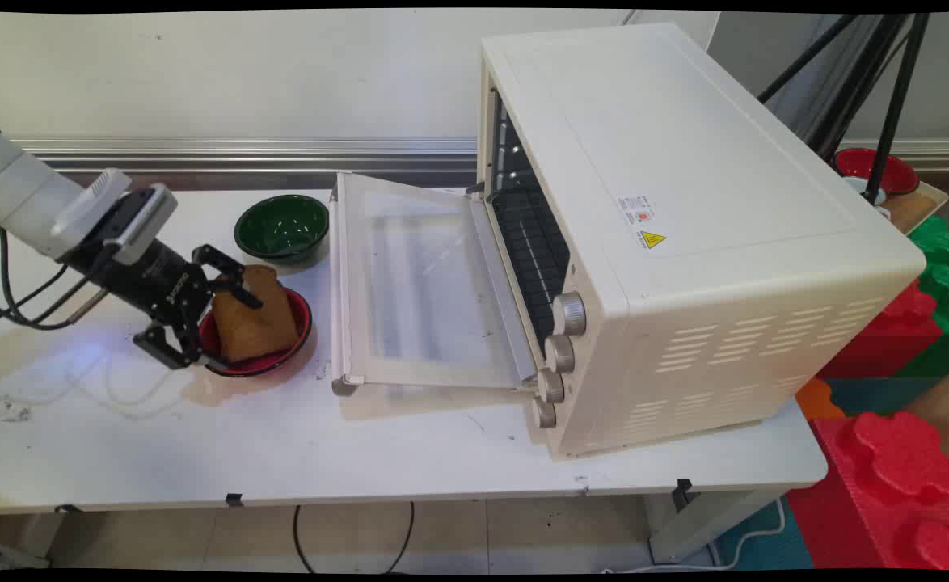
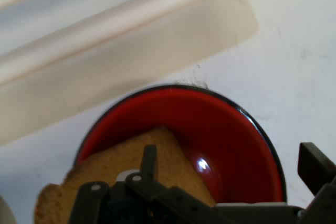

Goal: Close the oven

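A brown slice of bread (image 1: 255, 317) leans upright in a red bowl (image 1: 297, 339) with a black rim, left of the oven door. My gripper (image 1: 204, 323) reaches in from the left, low over the bowl's left side, and is open. One finger lies against the bread's top left face, while the other hangs outside the bowl's near left rim. In the hand view the bread (image 2: 105, 171) sits behind the left finger, the gripper (image 2: 231, 161) spans wide, and the red bowl (image 2: 220, 129) fills the middle. Nothing is clamped.
A green bowl (image 1: 282, 227) stands just behind the red one. A cream toaster oven (image 1: 685, 242) fills the table's right half, its glass door (image 1: 418, 283) folded down flat towards the bowls. Black cables hang from the arm at the left. Red and green foam blocks (image 1: 903, 453) lie right of the table.
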Available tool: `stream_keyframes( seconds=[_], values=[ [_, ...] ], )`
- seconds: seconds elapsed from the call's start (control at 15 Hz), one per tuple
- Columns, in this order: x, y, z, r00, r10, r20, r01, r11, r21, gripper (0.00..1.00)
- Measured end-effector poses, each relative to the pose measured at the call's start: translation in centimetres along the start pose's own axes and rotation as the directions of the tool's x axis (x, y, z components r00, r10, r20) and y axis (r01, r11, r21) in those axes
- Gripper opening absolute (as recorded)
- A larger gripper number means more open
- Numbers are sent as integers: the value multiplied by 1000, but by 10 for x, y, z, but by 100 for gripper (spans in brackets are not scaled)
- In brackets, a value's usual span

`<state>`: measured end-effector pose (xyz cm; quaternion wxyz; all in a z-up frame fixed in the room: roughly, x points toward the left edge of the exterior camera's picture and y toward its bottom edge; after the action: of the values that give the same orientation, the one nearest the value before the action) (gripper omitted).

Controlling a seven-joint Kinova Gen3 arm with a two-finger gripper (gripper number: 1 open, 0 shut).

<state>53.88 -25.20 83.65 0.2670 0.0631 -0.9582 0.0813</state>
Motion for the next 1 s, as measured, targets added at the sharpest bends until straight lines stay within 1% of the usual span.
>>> stream_keyframes(
  seconds=[0.2,0.47,0.8,1.0],
  values=[
    [5,-6,-3,999,-35,-22,35,999,16,100],
    [9,-17,8,994,-93,-48,95,995,38,100],
    [9,-41,28,981,-175,-78,181,980,80,100],
    [6,-56,37,974,-207,-89,215,971,105,100]
  ],
)
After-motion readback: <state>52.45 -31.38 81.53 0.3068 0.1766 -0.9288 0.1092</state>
